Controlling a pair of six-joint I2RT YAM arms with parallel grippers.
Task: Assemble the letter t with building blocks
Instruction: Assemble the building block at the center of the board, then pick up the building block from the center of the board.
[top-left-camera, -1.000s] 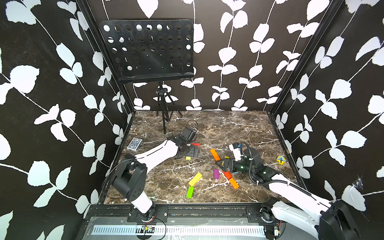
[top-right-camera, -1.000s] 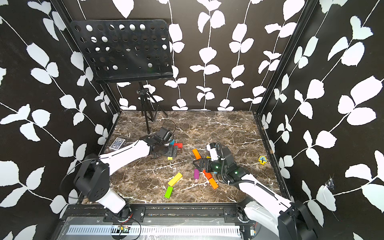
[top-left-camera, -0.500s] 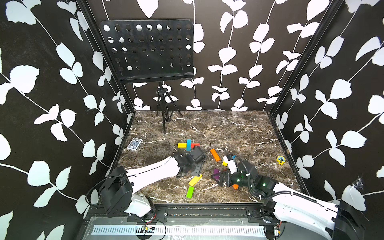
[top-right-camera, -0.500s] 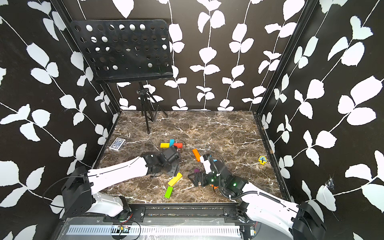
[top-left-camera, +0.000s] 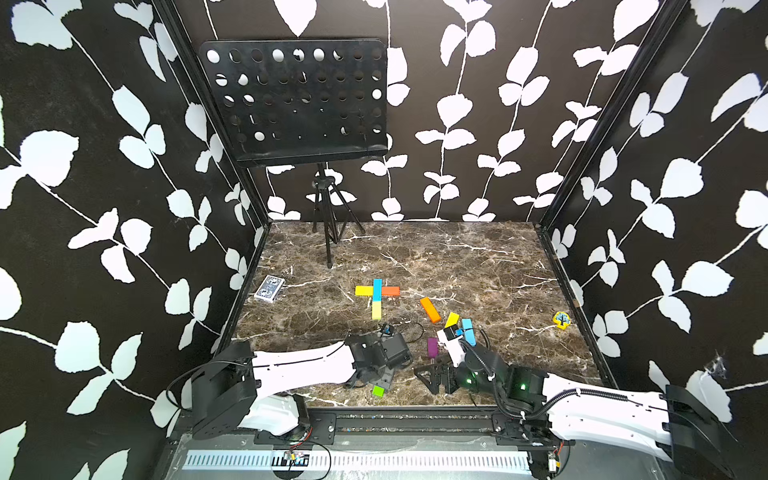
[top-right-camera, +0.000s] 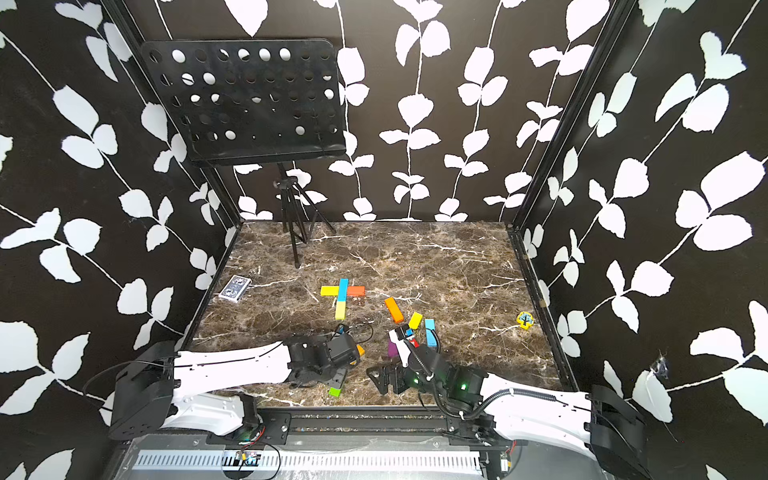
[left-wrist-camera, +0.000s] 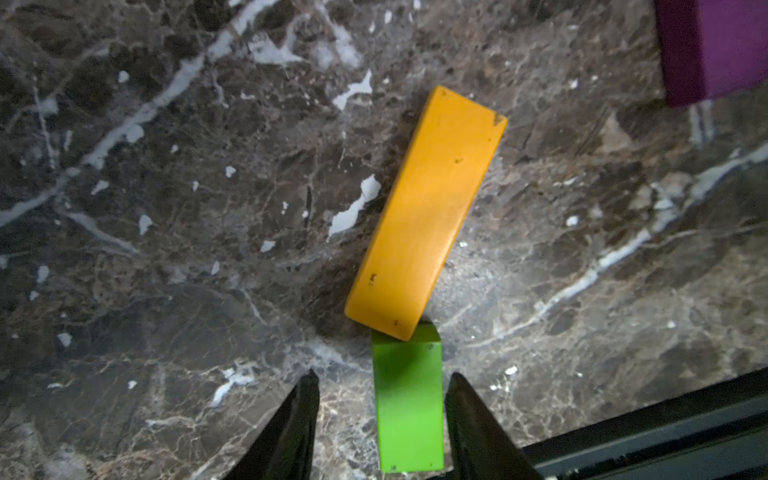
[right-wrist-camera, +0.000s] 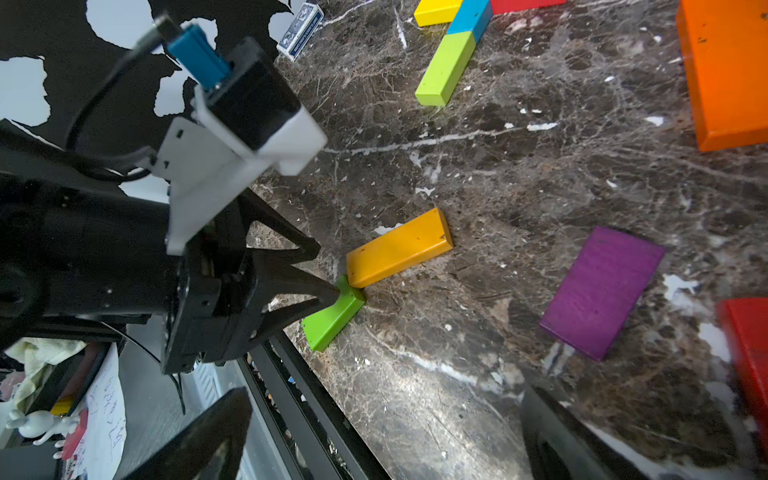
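Note:
Yellow (top-left-camera: 362, 291), cyan (top-left-camera: 377, 289) and red-orange (top-left-camera: 391, 291) building blocks form a cross with a pale yellow-green one (top-left-camera: 376, 310) as its stem. A lime green block (left-wrist-camera: 407, 399) lies near the front edge, touching an amber block (left-wrist-camera: 424, 212). My left gripper (left-wrist-camera: 382, 374) straddles the green block (top-left-camera: 378, 390). Its jaws are apart, one finger close to the block and a gap on the other side. My right gripper (right-wrist-camera: 386, 392) hangs wide open over the front edge (top-left-camera: 432, 378), holding nothing. Orange (top-left-camera: 430, 310), yellow (top-left-camera: 452, 320), cyan (top-left-camera: 468, 330) and purple (top-left-camera: 432, 347) blocks lie loose nearby.
A blue-patterned card box (top-left-camera: 270, 288) lies at the left wall. A yellow tree token (top-left-camera: 561, 321) sits at the right. A music stand's tripod (top-left-camera: 328, 232) stands at the back. The black front rail (top-left-camera: 395, 409) runs just below both grippers.
My left arm came forward from the cross to the lime green block and its jaws narrowed round it. The right arm drew back to the front edge, still open.

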